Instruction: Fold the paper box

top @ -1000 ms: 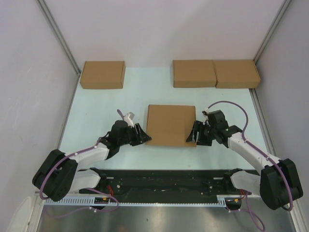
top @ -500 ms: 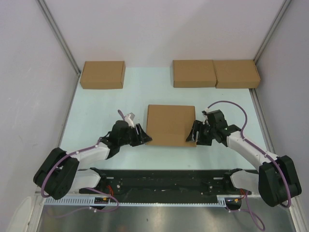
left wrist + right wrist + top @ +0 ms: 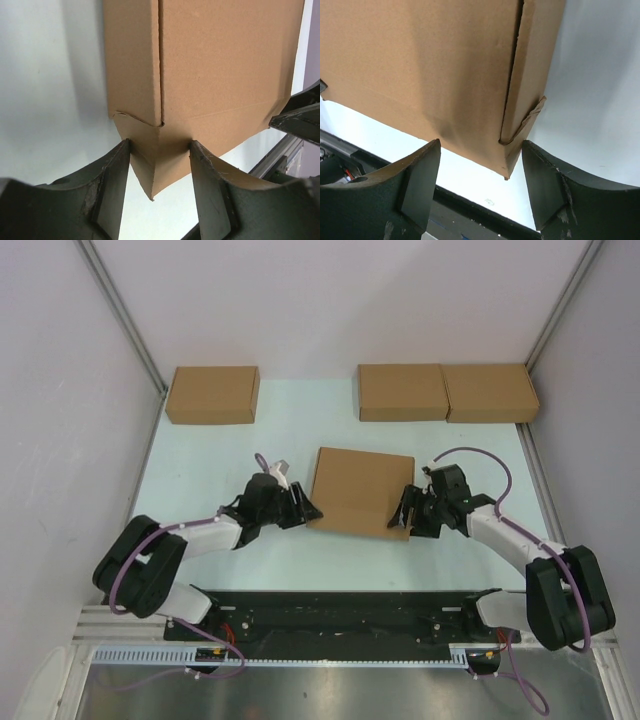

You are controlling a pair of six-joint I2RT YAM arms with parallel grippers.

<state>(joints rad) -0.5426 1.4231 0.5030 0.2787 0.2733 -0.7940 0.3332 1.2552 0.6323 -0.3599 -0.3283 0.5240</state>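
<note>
Paper box [image 3: 362, 492], plain brown cardboard folded shut, lies in the middle of the pale green table [image 3: 220, 465]. Its long side runs left to right, with the right end turned a little toward the near edge. A second ago it sat straight and nearer that edge. A bent flap tip pokes out at a near corner. Three other brown cardboard boxes [image 3: 402, 392] sit along the far edge. The black left gripper [image 3: 304, 508] and black right gripper [image 3: 403, 515] stand partly open. Each has a near corner of the box between its fingers [image 3: 112, 185], and the left one pinches it.
</note>
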